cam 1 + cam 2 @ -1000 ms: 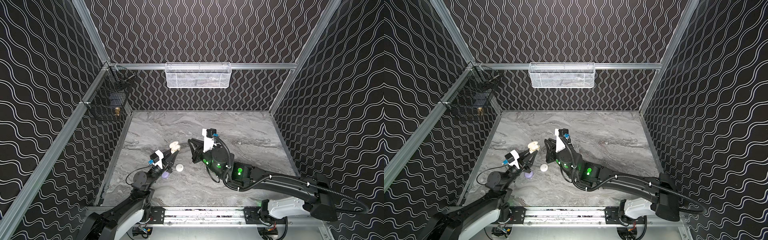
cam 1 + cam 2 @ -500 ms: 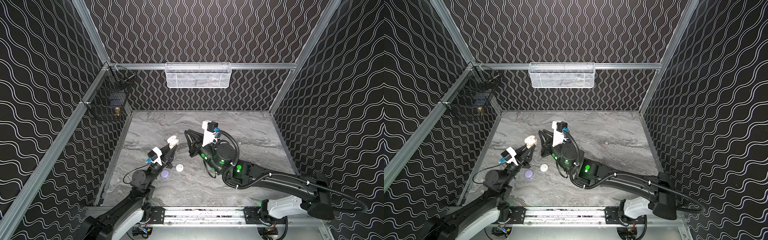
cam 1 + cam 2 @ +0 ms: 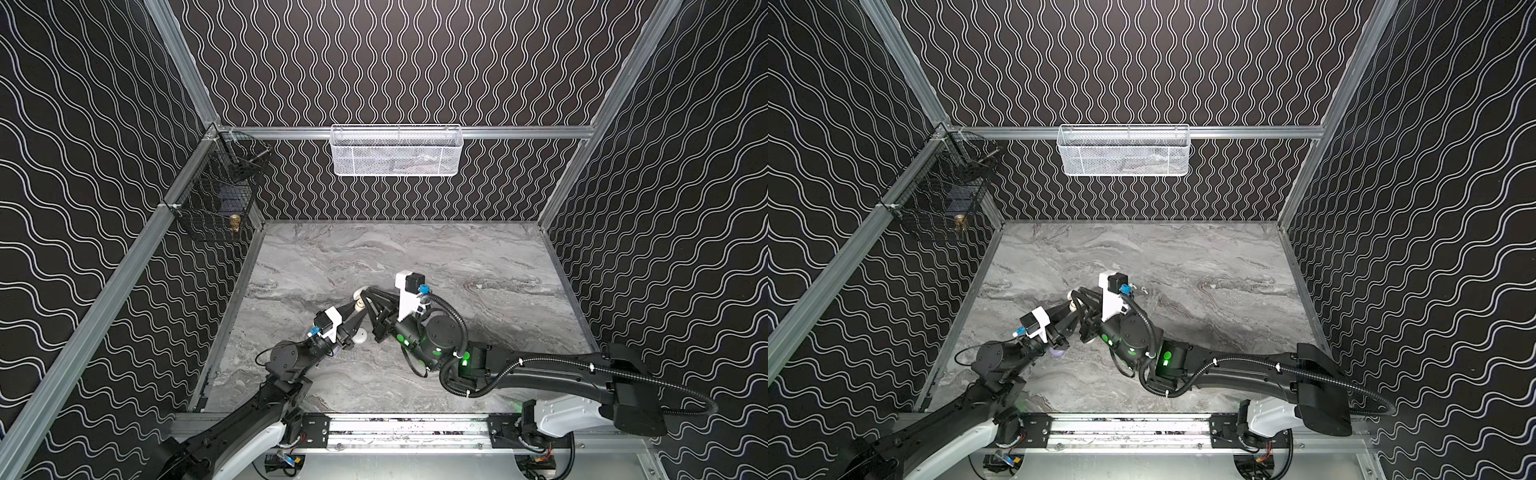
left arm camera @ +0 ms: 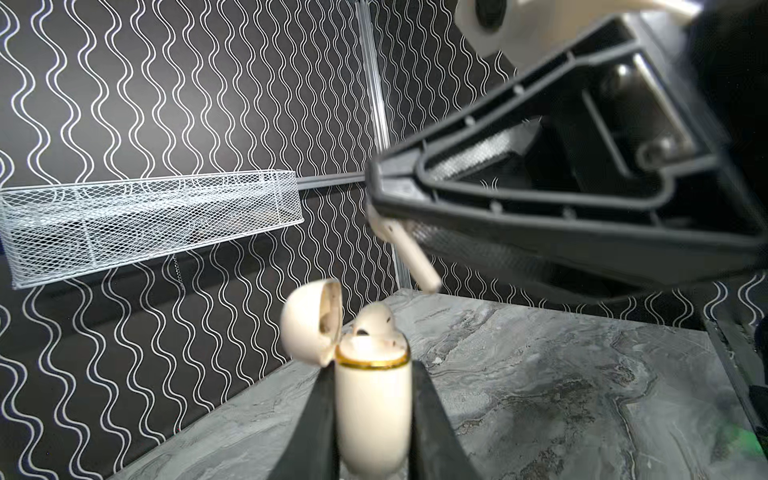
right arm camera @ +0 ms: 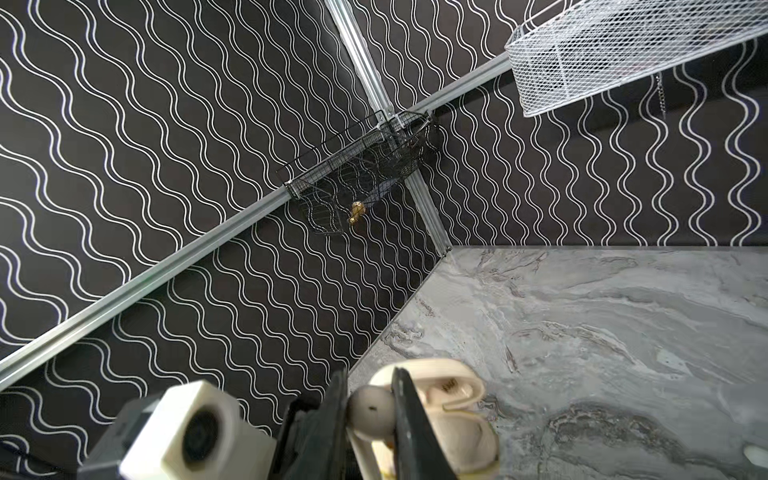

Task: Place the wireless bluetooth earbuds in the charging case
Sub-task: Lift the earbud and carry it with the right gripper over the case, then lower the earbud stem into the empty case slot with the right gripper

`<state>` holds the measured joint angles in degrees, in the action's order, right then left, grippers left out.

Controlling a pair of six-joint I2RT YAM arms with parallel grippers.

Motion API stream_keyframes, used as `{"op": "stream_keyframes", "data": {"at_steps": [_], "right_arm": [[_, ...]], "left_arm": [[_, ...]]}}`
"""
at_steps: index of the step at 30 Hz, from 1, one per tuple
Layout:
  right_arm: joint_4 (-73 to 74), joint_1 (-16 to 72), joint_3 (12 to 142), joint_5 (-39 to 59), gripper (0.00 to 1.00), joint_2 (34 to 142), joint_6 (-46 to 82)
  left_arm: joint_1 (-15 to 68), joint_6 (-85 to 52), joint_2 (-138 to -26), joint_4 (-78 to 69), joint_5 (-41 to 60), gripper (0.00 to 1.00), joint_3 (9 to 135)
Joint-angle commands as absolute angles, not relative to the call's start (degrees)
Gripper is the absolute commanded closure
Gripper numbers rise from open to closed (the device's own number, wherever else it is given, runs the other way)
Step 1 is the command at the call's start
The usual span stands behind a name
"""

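The charging case (image 4: 372, 411) stands between the left fingers (image 4: 309, 432); one earbud (image 4: 374, 318) sits in it, the second earbud (image 4: 415, 257) just above, between the right fingers (image 4: 519, 199).

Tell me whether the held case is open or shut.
Open: the lid stands back from the case, a bud showing inside.

Black arms (image 3: 561, 370) carry green lights (image 3: 464, 362) and corrugated cables (image 3: 453, 316).

Mesh basket (image 3: 395, 163), wire basket (image 3: 206, 210), brass-looking fitting (image 3: 235, 222)
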<state>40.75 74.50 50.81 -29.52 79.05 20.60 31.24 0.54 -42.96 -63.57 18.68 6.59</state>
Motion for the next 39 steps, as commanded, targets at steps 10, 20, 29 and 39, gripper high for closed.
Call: {"op": "stream_keyframes", "data": {"at_steps": [10, 20, 29, 39], "right_arm": [[57.5, 74.9, 48.9, -30.1, 0.97, 81.3, 18.1], [68.0, 75.2, 47.4, -29.7, 0.97, 85.8, 15.7], [70.8, 75.3, 49.1, -29.7, 0.97, 89.3, 14.8], [77.1, 75.5, 47.5, -30.0, 0.95, 92.1, 13.5]], "left_arm": [[31.4, 1.4, -41.9, -65.5, 19.2, 1.0, 6.4], [31.6, 0.9, -39.6, -63.2, 17.5, 1.0, 6.5], [31.7, 0.5, -39.6, -63.6, 17.6, 1.0, 6.6], [31.9, 0.3, -38.0, -62.3, 16.4, 1.0, 6.3]]}}
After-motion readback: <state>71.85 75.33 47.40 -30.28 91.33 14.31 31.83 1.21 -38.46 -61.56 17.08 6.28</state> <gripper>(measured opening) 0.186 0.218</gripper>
